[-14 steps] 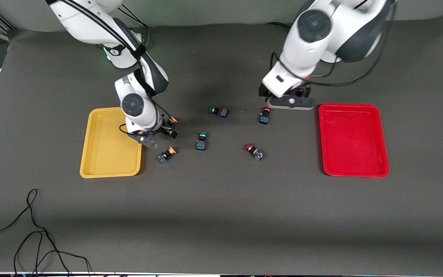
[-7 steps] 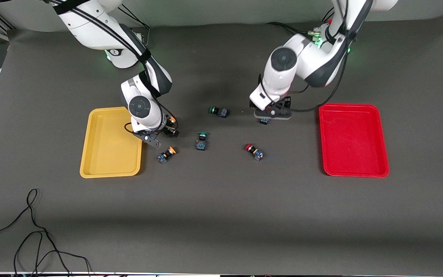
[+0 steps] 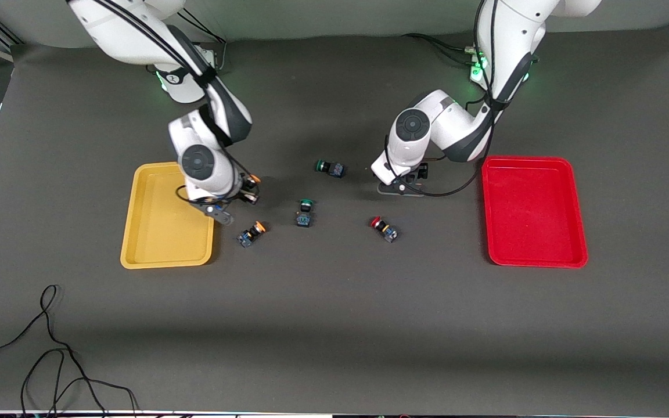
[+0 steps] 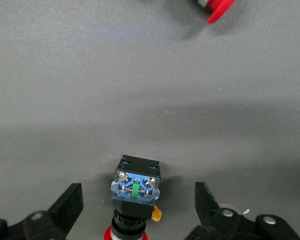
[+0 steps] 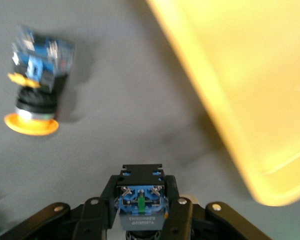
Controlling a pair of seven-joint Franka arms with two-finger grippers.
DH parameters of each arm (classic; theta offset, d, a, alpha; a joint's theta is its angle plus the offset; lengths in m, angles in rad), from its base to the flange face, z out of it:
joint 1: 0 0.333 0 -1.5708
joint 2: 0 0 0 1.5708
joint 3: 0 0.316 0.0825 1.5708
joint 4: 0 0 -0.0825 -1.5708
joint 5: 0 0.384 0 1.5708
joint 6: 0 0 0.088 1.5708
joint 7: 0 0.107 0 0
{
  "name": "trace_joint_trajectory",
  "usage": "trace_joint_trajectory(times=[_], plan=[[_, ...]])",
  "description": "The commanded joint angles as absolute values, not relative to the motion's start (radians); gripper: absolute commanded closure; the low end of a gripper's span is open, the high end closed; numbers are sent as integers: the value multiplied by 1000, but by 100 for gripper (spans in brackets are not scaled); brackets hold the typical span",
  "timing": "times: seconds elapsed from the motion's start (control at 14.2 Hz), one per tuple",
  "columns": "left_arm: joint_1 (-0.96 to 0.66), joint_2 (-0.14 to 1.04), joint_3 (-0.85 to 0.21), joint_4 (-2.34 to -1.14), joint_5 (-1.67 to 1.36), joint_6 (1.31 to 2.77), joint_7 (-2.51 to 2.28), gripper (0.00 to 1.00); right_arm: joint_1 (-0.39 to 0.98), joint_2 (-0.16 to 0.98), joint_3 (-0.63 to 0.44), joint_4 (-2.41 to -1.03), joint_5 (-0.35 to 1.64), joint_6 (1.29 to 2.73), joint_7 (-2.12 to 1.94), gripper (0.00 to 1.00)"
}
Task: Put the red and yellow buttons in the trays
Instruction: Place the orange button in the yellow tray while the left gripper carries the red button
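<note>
- The right gripper [image 3: 245,194] sits left of centre in the front view, just beside the yellow tray [image 3: 154,232], over the dark table [image 3: 334,325]. Its fingers are pinched on a held yellow-capped button [image 3: 251,187]; in the right wrist view that button's blue-and-black body [image 5: 141,199] is clamped between the two black fingers [image 5: 106,201].
- The second yellow-capped button [image 3: 251,233] lies on the mat lower in the front view, near the yellow tray's lower corner. In the right wrist view it shows at the upper left [image 5: 36,82], with the tray's rim [image 5: 210,120] running down the upper right.
- The left gripper [image 3: 402,187] is low over the table right of centre in the front view, between the middle of the table and the red tray [image 3: 535,255]. Its fingers [image 4: 65,207] are spread wide, one on either side of a red-capped button [image 4: 134,192] and not touching it, in the lower middle of the left wrist view. In the front view this button is hidden under the gripper.
- The other red-capped button [image 3: 383,228] lies on the mat below the left gripper in the front view; its red cap [image 4: 217,7] shows at the top edge of the left wrist view.
- Two green-capped buttons lie mid-frame in the front view: one [image 3: 330,168] higher up, one [image 3: 305,212] lower.
- Both trays hold no buttons.
- A black cable [image 3: 50,348] curls at the lower left of the front view.
</note>
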State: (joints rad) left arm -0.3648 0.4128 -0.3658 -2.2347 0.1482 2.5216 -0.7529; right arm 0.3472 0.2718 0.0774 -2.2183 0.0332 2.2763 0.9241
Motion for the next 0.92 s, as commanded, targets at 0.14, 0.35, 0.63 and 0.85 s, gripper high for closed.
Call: trace_joint_trajectory(times=[0.14, 0.35, 0.63, 0.85], plan=[[-377, 419, -351, -2220, 167, 2517, -804, 76, 284, 123, -85, -2247, 49, 2152, 602, 95], [-379, 417, -351, -2215, 167, 2508, -824, 86, 282, 176, -220, -2282, 49, 2232, 413, 94], [-332, 370, -350, -2162, 155, 2400, -816, 88, 281, 252, -245, -2332, 51, 2362, 371, 83], [-195, 295, -357, -2141, 150, 2347, -790, 92, 279, 252, -245, -2330, 51, 2361, 374, 0]])
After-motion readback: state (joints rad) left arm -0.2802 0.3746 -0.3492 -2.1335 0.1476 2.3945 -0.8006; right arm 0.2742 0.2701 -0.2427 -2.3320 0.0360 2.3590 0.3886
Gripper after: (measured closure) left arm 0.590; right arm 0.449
